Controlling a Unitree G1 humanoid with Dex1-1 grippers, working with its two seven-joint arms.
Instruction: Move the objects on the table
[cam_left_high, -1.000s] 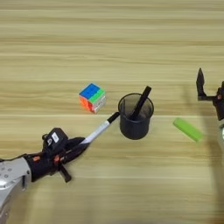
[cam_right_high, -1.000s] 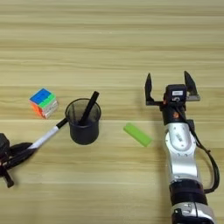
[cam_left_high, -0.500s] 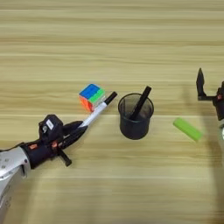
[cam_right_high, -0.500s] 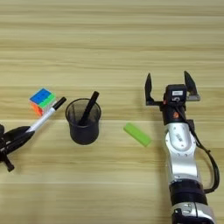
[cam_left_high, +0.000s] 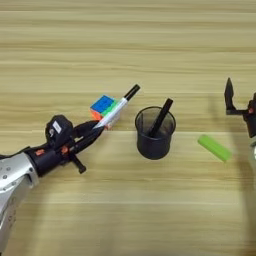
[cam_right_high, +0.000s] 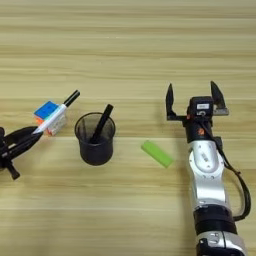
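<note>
Since a second ago the left gripper (cam_left_high: 92, 134) has swung the marker (cam_left_high: 117, 107) away from the rim of the black mesh cup (cam_left_high: 155, 134) and up toward the centre-left of the frame, so its shaft now crosses over the puzzle cube (cam_left_high: 102, 106) and its black cap points up and right. That gripper is clenched on the marker's white tail end, at the lower left. The cube sits on the table (cam_left_high: 128, 45) just left of the cup, partly hidden behind the marker. At the right side the right gripper (cam_right_high: 195, 102) hangs idle with its two fingers spread wide, near the lime-green block (cam_right_high: 157, 153) but not touching it.

The risk, as I judge it: the hold is far back on a long shaft, so the marker could pivot or slip, and whether it touches the cube cannot be told; a low sweep could knock the cube or tip the cup, which already holds a black pen (cam_left_high: 160, 117)
</note>
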